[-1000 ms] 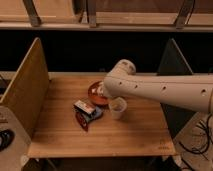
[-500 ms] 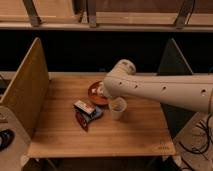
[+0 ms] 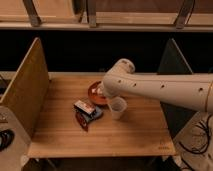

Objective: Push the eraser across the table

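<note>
The eraser (image 3: 83,106) lies a little left of the middle of the light wooden surface (image 3: 55,137), its white and orange-red face up and its long side running at a slant. Its right end sits against a blue rounded item (image 3: 95,114). A dark red pointed piece (image 3: 81,120) lies just in front of it, and the three form one tight cluster.

Just right of the cluster a pale cup (image 3: 117,107) stands upright, and behind it is a shallow red bowl (image 3: 94,93). To the left there is bare wood as far as the upright board panel (image 3: 25,90). A wide bare strip also runs to the surface's near edge. At the far right end stands a darker panel (image 3: 172,62), well apart from the eraser.

The white arm (image 3: 160,90) reaches in from the right. The gripper (image 3: 102,92) is at the bowl, behind and to the right of the eraser and not touching it. Whether it is spread or closed cannot be told.
</note>
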Available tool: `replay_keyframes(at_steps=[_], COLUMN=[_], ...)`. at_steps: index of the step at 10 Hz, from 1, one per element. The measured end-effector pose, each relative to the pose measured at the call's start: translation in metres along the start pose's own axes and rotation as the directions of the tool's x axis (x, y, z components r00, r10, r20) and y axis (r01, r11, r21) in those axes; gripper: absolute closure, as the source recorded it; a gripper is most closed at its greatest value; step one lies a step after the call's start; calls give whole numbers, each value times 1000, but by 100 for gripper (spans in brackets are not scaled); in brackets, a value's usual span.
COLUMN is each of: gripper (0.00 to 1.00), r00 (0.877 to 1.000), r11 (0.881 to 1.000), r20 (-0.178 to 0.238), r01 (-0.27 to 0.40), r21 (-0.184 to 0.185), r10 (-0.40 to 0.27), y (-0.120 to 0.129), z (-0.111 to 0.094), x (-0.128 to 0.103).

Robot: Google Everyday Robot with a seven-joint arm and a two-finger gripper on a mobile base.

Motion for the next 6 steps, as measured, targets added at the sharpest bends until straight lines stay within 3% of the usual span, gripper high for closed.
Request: replay_keyframes(at_steps=[4, 6], gripper=[95, 100], r00=[997, 996], r11=[996, 988], r20=[74, 91], r01=[-1, 3], r21=[-93, -156], r10=[8, 12], y=[21, 36], z=[9, 11], x=[-36, -49])
